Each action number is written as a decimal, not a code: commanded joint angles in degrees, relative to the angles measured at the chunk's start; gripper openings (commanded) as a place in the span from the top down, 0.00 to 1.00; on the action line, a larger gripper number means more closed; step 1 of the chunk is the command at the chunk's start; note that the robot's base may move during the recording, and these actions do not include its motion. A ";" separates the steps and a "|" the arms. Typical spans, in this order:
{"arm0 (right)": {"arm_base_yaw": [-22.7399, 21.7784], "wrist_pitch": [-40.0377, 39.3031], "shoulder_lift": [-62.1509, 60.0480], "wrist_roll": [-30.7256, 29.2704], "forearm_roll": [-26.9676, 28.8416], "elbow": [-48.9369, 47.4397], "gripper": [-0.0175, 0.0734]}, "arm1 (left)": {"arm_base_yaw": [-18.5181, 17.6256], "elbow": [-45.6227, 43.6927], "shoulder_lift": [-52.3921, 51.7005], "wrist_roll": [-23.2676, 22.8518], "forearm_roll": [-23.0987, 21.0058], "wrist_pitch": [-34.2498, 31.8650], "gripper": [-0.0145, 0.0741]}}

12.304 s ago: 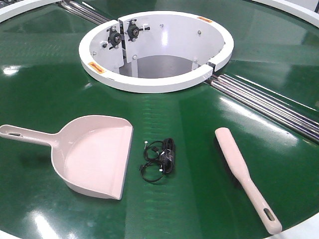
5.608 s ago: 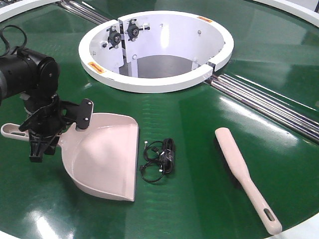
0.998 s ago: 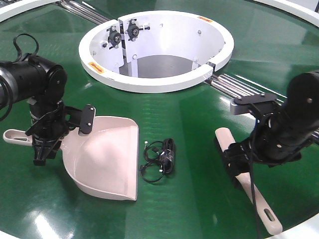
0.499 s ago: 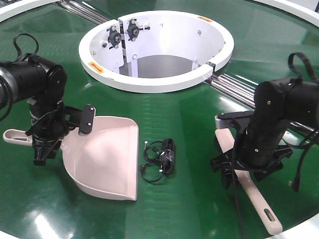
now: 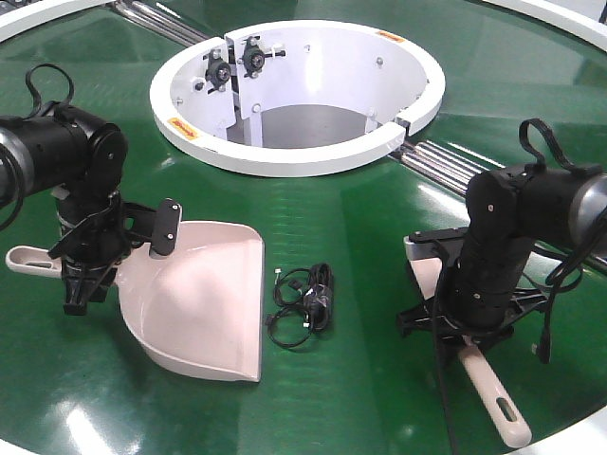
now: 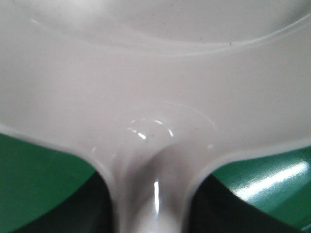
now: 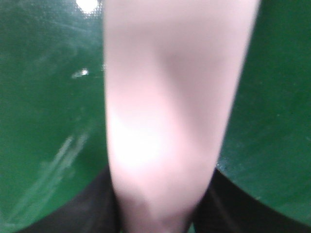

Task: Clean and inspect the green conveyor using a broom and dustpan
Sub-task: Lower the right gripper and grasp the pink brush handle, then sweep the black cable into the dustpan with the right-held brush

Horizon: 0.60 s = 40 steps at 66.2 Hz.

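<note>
The dustpan (image 5: 204,303) lies on the green conveyor (image 5: 360,398) at the left, lip toward the right. My left gripper (image 5: 81,282) is shut on its handle; in the left wrist view (image 6: 153,208) the handle runs between dark fingers (image 6: 95,211). The broom (image 5: 493,393) lies at the right, handle end toward me. My right gripper (image 5: 465,330) is down over its middle, closed on it. Its jaws straddle the pale shaft (image 7: 165,121), blurred in the right wrist view.
A small black cable bundle (image 5: 303,303) lies between dustpan and broom. The white-rimmed round opening (image 5: 294,156) is behind, with silver roller bars (image 5: 493,185) running off to the right. The belt's near edge is just past the broom's handle end.
My right arm swung in from the right and dropped over the broom's middle, which has shifted slightly. The left arm and dustpan have held still over the last second.
</note>
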 commanded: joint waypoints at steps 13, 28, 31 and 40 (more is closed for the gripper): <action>0.15 0.75 -3.02 0.17 0.03 -1.50 0.82 | -0.28 -1.65 -2.86 -1.14 0.12 1.04 0.84; 0.32 0.85 -7.12 3.29 0.78 -1.88 0.81 | -0.28 -1.65 -2.86 -1.14 0.12 1.04 0.84; 0.86 1.11 -7.73 3.86 1.08 -2.32 0.81 | -0.28 -1.65 -2.86 -1.14 0.12 1.04 0.84; 3.17 1.35 -8.21 6.72 1.16 -4.27 0.81 | -0.28 -1.65 -2.86 -1.14 0.12 1.04 0.84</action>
